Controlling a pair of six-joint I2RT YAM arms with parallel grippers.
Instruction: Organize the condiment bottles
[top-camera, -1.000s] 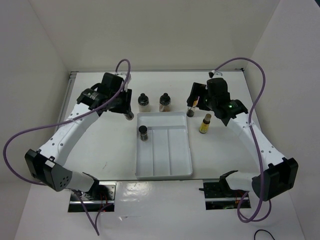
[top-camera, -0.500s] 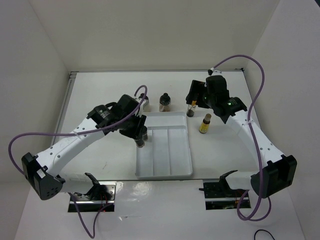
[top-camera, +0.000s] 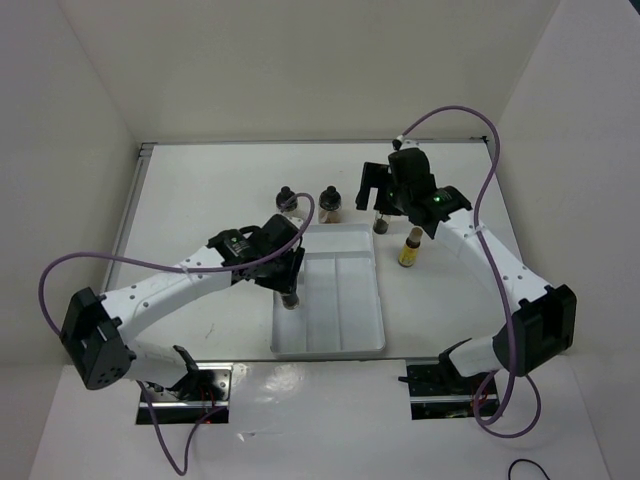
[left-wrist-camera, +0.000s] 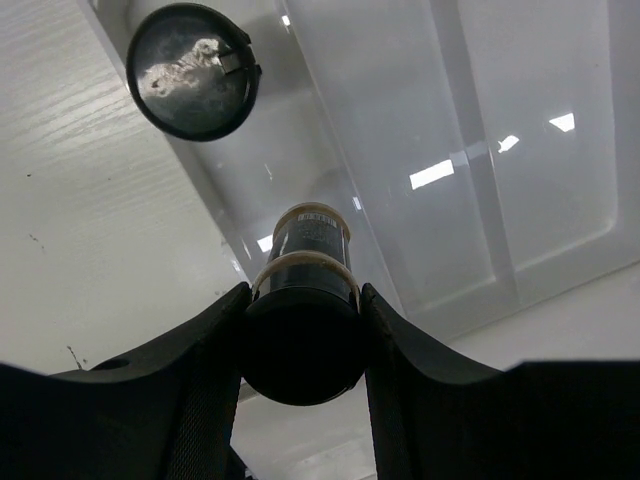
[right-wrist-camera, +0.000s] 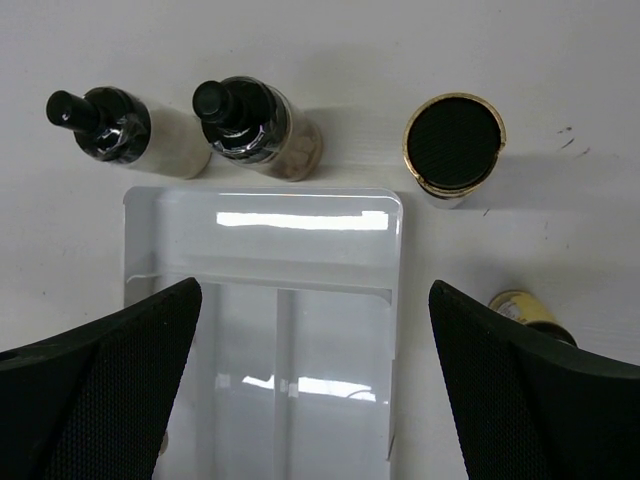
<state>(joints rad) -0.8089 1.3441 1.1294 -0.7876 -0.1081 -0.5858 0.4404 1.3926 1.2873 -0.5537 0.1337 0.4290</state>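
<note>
The left gripper (left-wrist-camera: 302, 300) is clenched on the capped end of a short dark glass bottle (left-wrist-camera: 308, 240), held over the left compartment of the white divided plastic tray (left-wrist-camera: 480, 150). The bottle's long axis runs straight out from the fingers, base toward the tray floor; whether it touches I cannot tell. A second dark bottle (left-wrist-camera: 193, 70) stands just beyond, far-left, probably in the same compartment, so the set-down should stay near of it. The right gripper (right-wrist-camera: 315, 400) hangs spread wide and empty above the tray's far edge.
</note>
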